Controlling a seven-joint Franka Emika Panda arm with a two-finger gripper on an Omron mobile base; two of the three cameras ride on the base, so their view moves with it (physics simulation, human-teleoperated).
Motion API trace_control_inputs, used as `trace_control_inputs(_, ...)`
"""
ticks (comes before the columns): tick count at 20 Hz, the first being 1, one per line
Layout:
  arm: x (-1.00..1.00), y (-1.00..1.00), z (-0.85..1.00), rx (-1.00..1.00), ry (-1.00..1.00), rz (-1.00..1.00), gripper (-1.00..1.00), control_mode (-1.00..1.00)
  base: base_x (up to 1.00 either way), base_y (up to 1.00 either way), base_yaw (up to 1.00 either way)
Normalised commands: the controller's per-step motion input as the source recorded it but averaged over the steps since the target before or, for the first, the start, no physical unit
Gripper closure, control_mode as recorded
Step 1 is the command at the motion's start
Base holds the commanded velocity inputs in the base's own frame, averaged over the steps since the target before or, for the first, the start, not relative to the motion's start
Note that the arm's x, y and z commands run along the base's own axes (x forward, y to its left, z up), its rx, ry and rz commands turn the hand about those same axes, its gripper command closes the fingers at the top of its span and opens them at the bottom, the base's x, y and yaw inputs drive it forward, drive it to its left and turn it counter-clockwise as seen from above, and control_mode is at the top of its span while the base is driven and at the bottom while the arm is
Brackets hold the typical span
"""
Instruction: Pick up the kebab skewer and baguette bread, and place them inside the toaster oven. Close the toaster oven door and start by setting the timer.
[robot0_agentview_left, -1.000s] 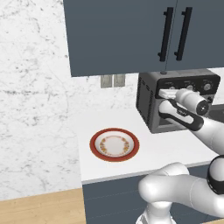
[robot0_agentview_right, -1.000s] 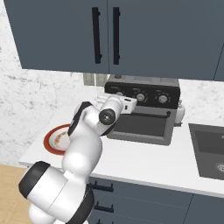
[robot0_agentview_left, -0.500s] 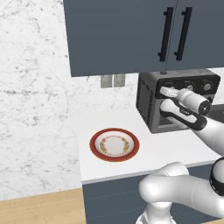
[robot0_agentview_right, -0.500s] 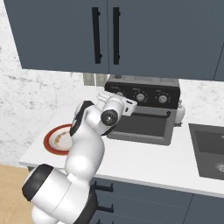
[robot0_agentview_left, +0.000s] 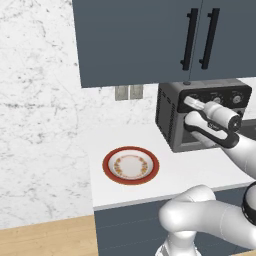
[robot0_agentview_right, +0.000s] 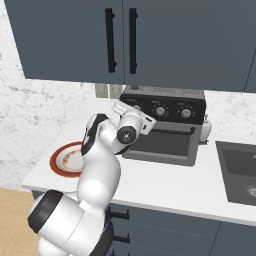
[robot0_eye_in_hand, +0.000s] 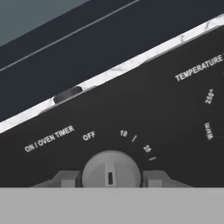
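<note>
A home kitchen — dark blue-grey wall cabinets (robot0_agentview_right: 125, 40) with black bar handles hang over a white counter (robot0_agentview_left: 200, 175) backed by marbled white wall (robot0_agentview_left: 40, 100). A toaster oven (robot0_agentview_right: 167, 127) and a red-rimmed plate (robot0_agentview_left: 131, 165) sit on it — a sink (robot0_agentview_right: 240, 172) lies to one side, wood floor (robot0_agentview_left: 45, 240) below.

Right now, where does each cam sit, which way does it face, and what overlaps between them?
Left base view: behind the arm on its left, facing forward and down at the counter, plate and toaster oven; the arm rises at lower right, gripper at the knobs.
Right base view: behind on the right, same counter; the arm rises at lower left.
Hand view: on the hand, close on the timer knob, fingertips on either side of it.
Both base views share the plate, toaster oven and cabinets.
</note>
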Motion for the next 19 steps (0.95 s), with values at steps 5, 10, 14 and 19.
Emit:
trace_control_inputs(5, 0.00, 0.00, 0.00, 0.16, 0.00, -0.03, 1.00, -1.00, 0.00, 0.00, 0.00)
trace_control_inputs(10, 0.00, 0.00, 0.00, 0.17, 0.00, -0.01, 1.00, -1.00, 0.00, 0.00, 0.00)
trace_control_inputs(14, 0.00, 0.00, 0.00, 0.15, 0.00, -0.02, 1.00, -1.00, 0.00, 0.00, 0.00)
trace_control_inputs(19, 0.00, 0.00, 0.00, 0.15, 0.00, -0.03, 1.00, -1.00, 0.00, 0.00, 0.00)
